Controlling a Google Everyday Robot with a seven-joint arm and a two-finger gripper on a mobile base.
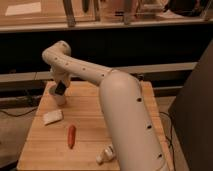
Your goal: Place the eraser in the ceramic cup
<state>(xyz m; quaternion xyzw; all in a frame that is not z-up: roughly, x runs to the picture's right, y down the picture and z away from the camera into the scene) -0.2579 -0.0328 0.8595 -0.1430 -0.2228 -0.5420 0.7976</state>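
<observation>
The white arm reaches from the lower right across the wooden table [40, 147] to its far left corner. My gripper [59, 90] is a dark shape at the arm's end. It hangs straight down onto the off-white ceramic cup [59, 99], which stands near the table's back left edge, and it covers the cup's mouth. I cannot make out the black eraser as a separate thing. It is either hidden in the dark of the gripper or down in the cup.
A pale whitish flat block [52, 117] lies in front of the cup. An orange carrot [71, 136] lies nearer the front. A small whitish object [105, 154] sits by the arm's base. A dark counter runs behind the table.
</observation>
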